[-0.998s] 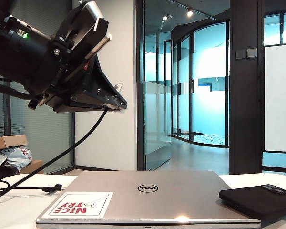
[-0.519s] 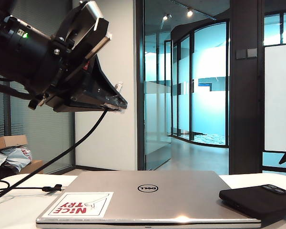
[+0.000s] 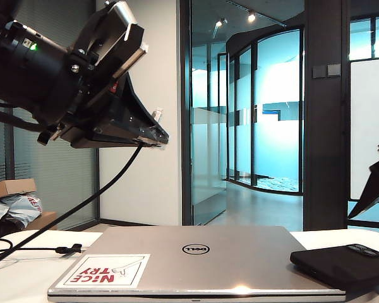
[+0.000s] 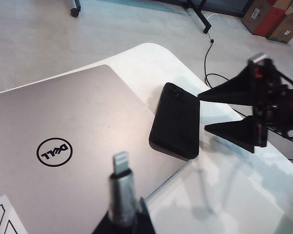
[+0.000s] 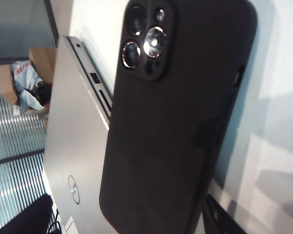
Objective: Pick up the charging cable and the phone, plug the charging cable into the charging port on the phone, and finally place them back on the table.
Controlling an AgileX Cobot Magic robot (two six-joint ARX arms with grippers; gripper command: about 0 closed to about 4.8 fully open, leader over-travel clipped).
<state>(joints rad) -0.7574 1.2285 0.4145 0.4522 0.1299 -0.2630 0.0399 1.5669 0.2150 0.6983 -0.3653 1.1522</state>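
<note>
The charging cable (image 3: pixel 82 201) is what I'm watching: in the exterior view my left gripper (image 3: pixel 153 135) hangs high over the left end of the table (image 3: pixel 16 274), jaws pinched on the plug end, the cord drooping down to the table's left edge. The phone (image 3: pixel 341 265) lies half on the laptop (image 3: pixel 196 262), at its right edge. My right gripper is only a dark sliver at the frame's right side.

Left wrist view: the silver-white plug (image 4: pixel 120 163) sticks out between the closed fingers, over the laptop lid. The right gripper (image 4: pixel 205 112) sits just beside the phone (image 4: pixel 177 122), jaws spread wide, holding nothing.

Right wrist view: the phone (image 5: pixel 176 122) fills the frame, camera bump up, overlapping the laptop's (image 5: pixel 75 146) edge.
</note>
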